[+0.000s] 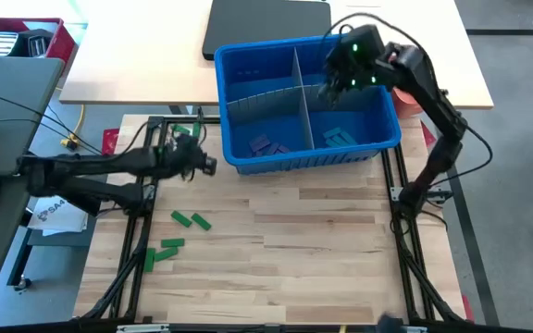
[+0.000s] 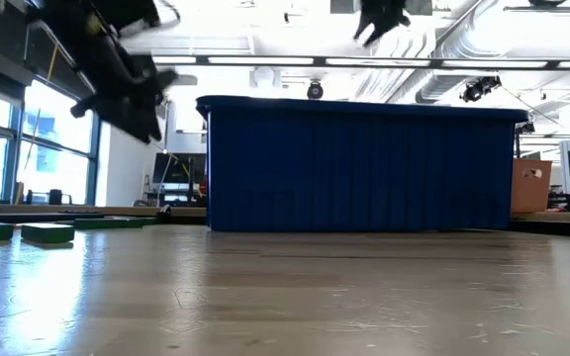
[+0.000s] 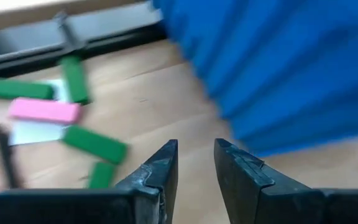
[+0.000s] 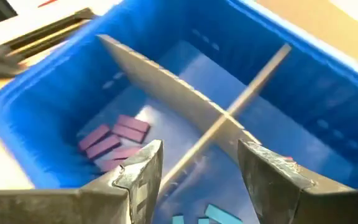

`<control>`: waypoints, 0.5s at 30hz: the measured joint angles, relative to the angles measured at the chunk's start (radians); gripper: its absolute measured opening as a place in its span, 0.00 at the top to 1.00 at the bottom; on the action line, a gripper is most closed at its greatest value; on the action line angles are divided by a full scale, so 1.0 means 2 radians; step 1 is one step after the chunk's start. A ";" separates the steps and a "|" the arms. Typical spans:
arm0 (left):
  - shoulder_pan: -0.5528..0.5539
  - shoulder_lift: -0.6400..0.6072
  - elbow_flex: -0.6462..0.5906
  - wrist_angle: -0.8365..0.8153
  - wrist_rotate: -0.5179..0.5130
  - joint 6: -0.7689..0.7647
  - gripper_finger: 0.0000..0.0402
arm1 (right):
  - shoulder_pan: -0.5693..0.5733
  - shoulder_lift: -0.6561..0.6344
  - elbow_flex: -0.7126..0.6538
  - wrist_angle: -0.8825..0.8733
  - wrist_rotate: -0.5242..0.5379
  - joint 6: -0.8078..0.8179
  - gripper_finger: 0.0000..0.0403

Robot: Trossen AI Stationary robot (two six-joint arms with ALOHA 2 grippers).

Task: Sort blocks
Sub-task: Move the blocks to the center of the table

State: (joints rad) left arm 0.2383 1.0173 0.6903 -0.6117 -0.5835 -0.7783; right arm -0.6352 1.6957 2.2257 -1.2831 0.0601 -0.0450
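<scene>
1. I see my right gripper (image 1: pixel 340 79) hanging above the blue bin (image 1: pixel 248 55), over the crossing of its grey dividers (image 4: pixel 185 99) — fingers spread, nothing between them.
2. Below it, purple blocks (image 4: pixel 114 142) lie in one compartment and light blue blocks (image 1: pixel 339 137) in the next.
3. My left gripper (image 3: pixel 194 165) sits just outside the bin's wall, fingers slightly parted and empty — bare wood beneath.
4. Beyond it, green blocks (image 3: pixel 95 143) and a pink block (image 3: pixel 44 110) lie loose; more green blocks (image 1: pixel 191 220) lie on open table.
</scene>
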 joint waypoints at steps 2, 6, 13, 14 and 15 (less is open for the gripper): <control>0.057 0.016 0.000 -0.006 0.026 0.024 0.75 | 0.047 -0.011 0.000 -0.001 0.035 0.000 0.49; 0.156 0.048 0.000 -0.012 0.052 0.050 0.75 | 0.130 -0.022 0.000 -0.008 0.094 0.003 0.49; 0.273 0.107 0.000 0.010 0.069 0.084 0.75 | 0.220 -0.024 0.000 -0.036 0.182 0.024 0.49; 0.284 0.117 0.000 0.023 0.066 0.094 0.75 | 0.229 -0.024 0.000 -0.037 0.192 0.024 0.49; 0.293 0.127 0.000 0.036 0.065 0.104 0.75 | 0.237 -0.024 0.000 -0.038 0.202 0.024 0.49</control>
State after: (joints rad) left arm 0.8235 1.2716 0.6899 -0.5391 -0.4536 -0.5695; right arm -0.1610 1.6478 2.2257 -1.3599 0.4648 0.0032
